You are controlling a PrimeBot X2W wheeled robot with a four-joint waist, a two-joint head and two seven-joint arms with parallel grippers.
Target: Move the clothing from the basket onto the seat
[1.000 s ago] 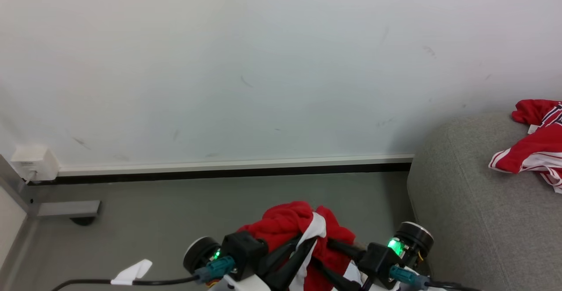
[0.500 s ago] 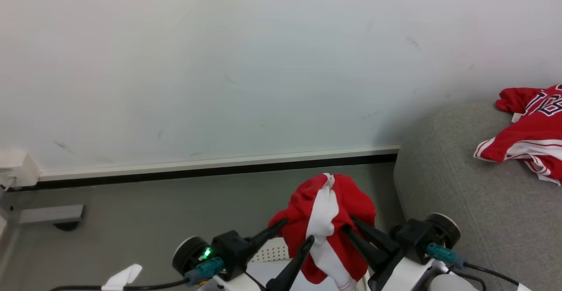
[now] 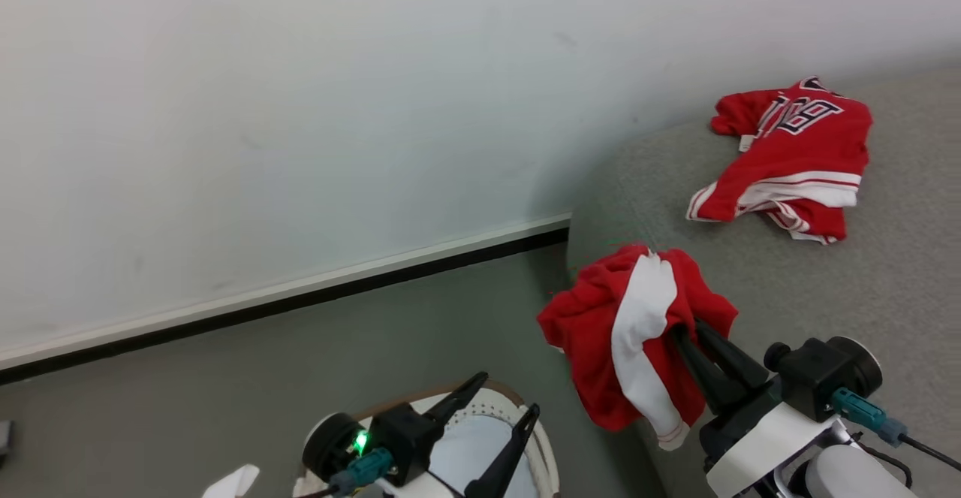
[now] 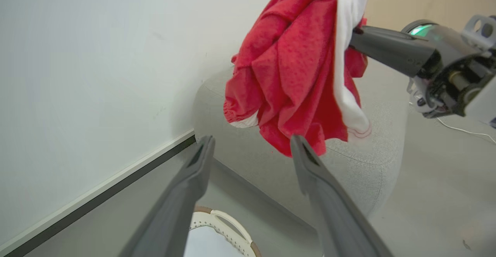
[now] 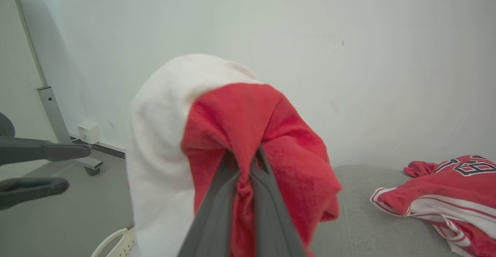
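A red garment with a white stripe (image 3: 638,333) hangs bunched from my right gripper (image 3: 679,329), which is shut on it above the left edge of the grey seat (image 3: 788,288). In the right wrist view my fingers (image 5: 267,195) pinch a red fold of this garment (image 5: 252,121). My left gripper (image 3: 507,393) stands open and empty above the cream basket (image 3: 542,445). From the left wrist the garment (image 4: 294,67) hangs beyond my open left gripper (image 4: 252,140), apart from it, with the basket's rim (image 4: 221,218) below. A red jersey with black letters (image 3: 788,152) lies on the seat.
A white wall with a dark skirting board (image 3: 300,299) runs behind the grey floor. A metal post on a foot (image 5: 50,106) and a white socket box (image 5: 89,132) stand at the left in the right wrist view. The seat's rounded corner (image 4: 368,164) is close to the basket.
My left gripper has opened and let go of the garment. The right gripper has shut on it and carried it right, over the seat's edge. The head camera has turned right.
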